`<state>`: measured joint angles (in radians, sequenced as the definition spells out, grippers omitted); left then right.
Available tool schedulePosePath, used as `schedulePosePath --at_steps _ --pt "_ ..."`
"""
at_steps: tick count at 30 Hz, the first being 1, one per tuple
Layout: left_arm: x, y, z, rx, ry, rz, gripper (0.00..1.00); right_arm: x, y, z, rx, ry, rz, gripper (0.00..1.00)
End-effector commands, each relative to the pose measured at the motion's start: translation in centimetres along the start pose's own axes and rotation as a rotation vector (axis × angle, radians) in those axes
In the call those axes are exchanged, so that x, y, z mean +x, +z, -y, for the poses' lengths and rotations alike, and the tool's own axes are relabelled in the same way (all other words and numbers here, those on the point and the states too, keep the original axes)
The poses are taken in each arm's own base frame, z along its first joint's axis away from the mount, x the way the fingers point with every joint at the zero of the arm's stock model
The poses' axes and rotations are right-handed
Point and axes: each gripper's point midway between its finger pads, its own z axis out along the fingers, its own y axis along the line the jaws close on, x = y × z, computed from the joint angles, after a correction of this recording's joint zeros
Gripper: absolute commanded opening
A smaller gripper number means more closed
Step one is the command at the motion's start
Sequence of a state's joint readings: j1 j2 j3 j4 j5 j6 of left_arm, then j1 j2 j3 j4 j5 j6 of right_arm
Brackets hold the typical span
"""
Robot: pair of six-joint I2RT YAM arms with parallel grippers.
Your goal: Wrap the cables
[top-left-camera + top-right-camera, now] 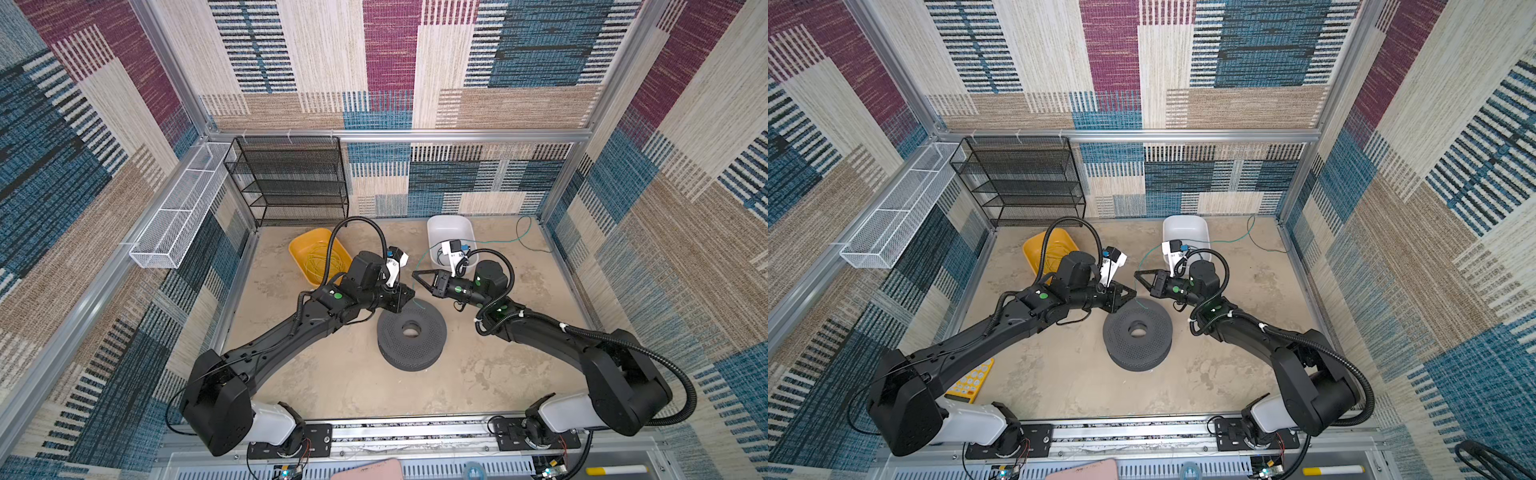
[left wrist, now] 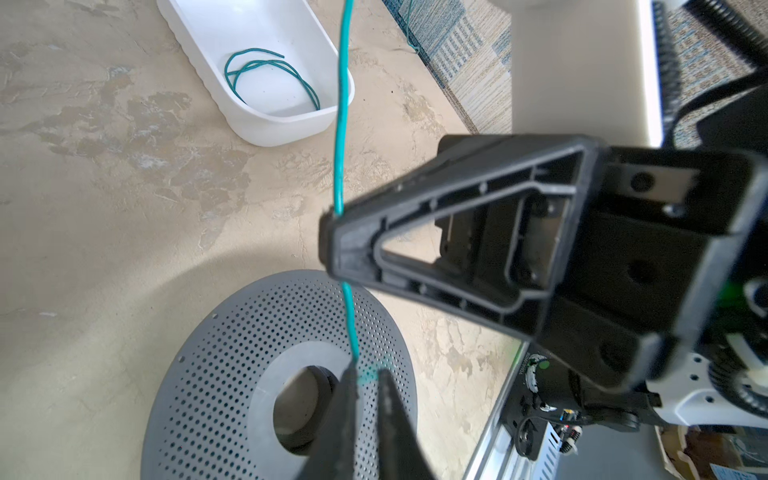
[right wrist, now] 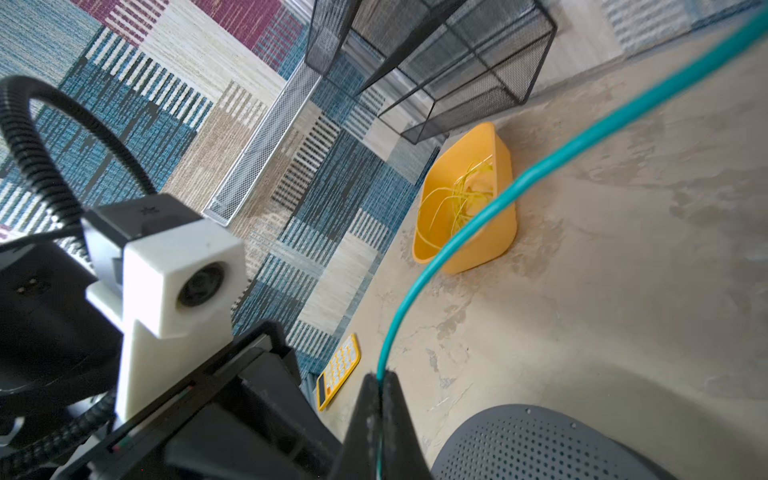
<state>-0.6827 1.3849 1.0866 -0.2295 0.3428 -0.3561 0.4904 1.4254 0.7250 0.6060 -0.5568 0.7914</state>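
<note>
A thin teal cable [image 3: 457, 237] is pinched in my right gripper [image 3: 380, 376], which is shut on it. In both top views it trails from that gripper [image 1: 414, 274] past the white bin to the back right corner [image 1: 498, 241]. Below the right gripper, the cable [image 2: 340, 124] drops to my left gripper [image 2: 368, 372]. The left jaws stand slightly open, with the cable's end at the tip of one finger. Both grippers hover over the far edge of a grey perforated spool [image 1: 411, 332]. A second teal cable [image 2: 266, 70] lies coiled in the white bin [image 2: 286, 129].
A yellow bin [image 1: 303, 245] holding thin yellow wire sits behind the left arm. Along the back left stand a black mesh shelf [image 1: 291, 183] and a white mesh basket [image 1: 178, 216]. A yellow calculator [image 1: 971, 380] lies near the left arm's base.
</note>
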Motion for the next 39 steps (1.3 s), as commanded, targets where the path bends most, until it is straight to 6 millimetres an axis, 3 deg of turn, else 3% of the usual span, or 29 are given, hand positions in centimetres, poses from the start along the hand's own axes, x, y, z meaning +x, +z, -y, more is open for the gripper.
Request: schedulePosePath --at_steps 1,4,6,10,13,25,39 --pt "-0.2 -1.3 -0.7 -0.046 0.028 0.033 0.52 -0.7 -0.3 -0.1 0.02 -0.032 0.038 0.0" --pt "0.3 -2.9 -2.5 -0.122 -0.01 0.073 0.7 -0.7 -0.7 0.2 0.042 -0.042 0.049 0.0" --pt "1.2 -3.9 -4.3 -0.18 -0.064 0.094 0.76 -0.6 -0.9 0.5 0.053 -0.043 0.052 0.0" --pt "4.5 -4.7 -8.2 -0.252 -0.245 0.09 0.78 0.1 -1.1 0.9 0.062 -0.038 0.038 0.0" --pt "6.7 -4.2 -9.6 -0.223 -0.359 0.065 0.76 0.5 -1.3 1.1 0.069 -0.035 0.03 0.0" --pt "10.6 -3.2 -10.7 -0.099 -0.522 0.058 0.75 1.4 -1.1 1.9 0.08 -0.032 0.001 0.0" --pt "11.9 -1.5 -10.0 0.027 -0.575 0.053 0.71 1.9 -1.4 2.3 0.085 -0.013 -0.001 0.0"
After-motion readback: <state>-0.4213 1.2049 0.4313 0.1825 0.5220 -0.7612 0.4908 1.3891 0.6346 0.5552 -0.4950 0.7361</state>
